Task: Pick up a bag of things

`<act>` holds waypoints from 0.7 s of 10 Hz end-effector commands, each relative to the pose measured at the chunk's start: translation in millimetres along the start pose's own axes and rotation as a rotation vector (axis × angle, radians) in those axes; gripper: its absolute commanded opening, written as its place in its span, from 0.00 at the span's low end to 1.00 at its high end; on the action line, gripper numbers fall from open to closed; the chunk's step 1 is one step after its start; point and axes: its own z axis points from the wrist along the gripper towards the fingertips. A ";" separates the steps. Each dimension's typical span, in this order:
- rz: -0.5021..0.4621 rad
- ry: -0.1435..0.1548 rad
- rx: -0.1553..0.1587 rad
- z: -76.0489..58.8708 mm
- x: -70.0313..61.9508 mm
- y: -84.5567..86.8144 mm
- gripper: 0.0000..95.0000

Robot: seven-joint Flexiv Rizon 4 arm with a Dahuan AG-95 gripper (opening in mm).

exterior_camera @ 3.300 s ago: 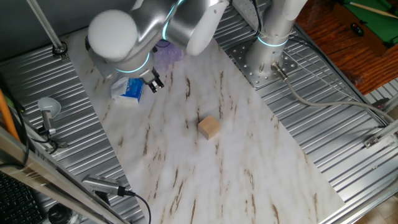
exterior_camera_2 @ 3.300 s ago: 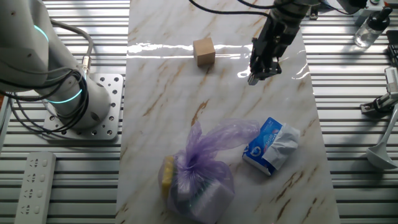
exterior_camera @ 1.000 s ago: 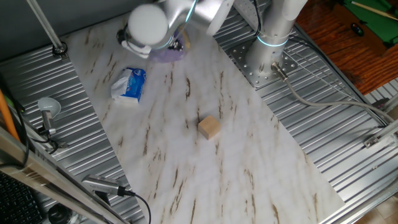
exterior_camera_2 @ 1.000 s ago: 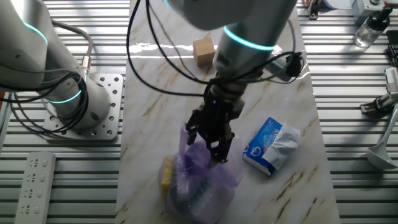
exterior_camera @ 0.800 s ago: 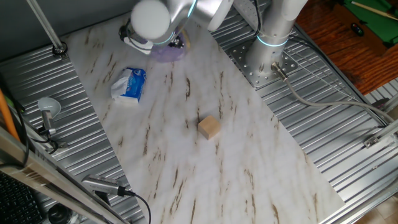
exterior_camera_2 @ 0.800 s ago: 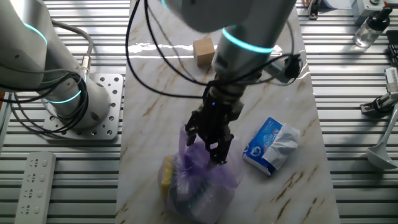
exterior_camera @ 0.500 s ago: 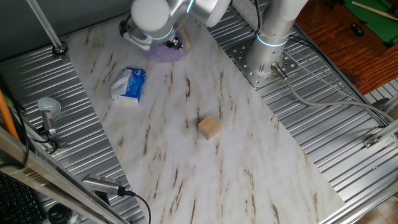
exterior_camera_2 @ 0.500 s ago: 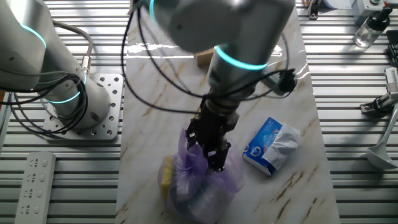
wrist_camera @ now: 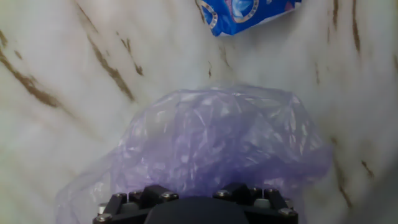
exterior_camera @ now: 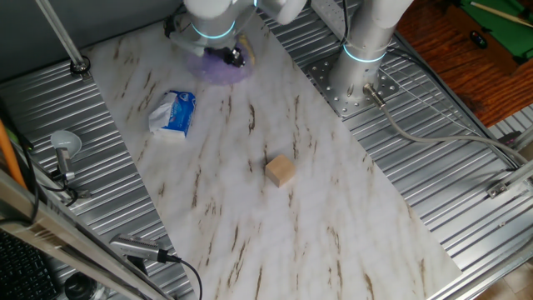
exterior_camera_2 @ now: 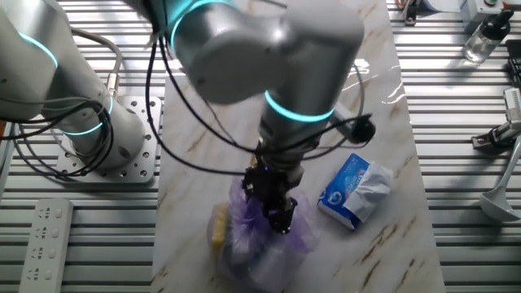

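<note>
Marble-patterned white board with brown streaks covers the middle of the desk (exterior_camera: 350, 208), and ridged metal lies on both sides of it. At the far end of the board in one fixed view sits the purple bag of things (exterior_camera: 218, 67), partly hidden under the robot arm (exterior_camera: 212, 12). In the other fixed view the bag (exterior_camera_2: 264, 236) is wrinkly and see-through, with a yellow item (exterior_camera_2: 218, 228) showing at its left edge.

The gripper (exterior_camera_2: 273, 207) points down and is pressed into the top of the bag. Its fingertips are sunk in the plastic, and they are apart. In the hand view the purple bag (wrist_camera: 217, 143) fills the middle of the picture, right in front of the black base of the gripper, and the fingers can be seen spread apart at the bottom edge.

Near the bag lies a blue-and-white packet (exterior_camera_2: 354, 191), not touching it. The packet (exterior_camera: 173, 113) rests flat on the board, and its blue corner (wrist_camera: 249, 12) peeks in at the top of the hand view. A small wooden cube (exterior_camera: 281, 171) sits well apart from both, near the middle of the board.
</note>
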 end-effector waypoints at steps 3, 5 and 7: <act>0.105 -0.042 -0.112 -8.8 -0.4 1.3 0.00; 0.157 -0.068 -0.227 -28.6 0.4 4.3 0.00; 0.166 -0.088 -0.282 -41.7 -0.4 4.7 0.00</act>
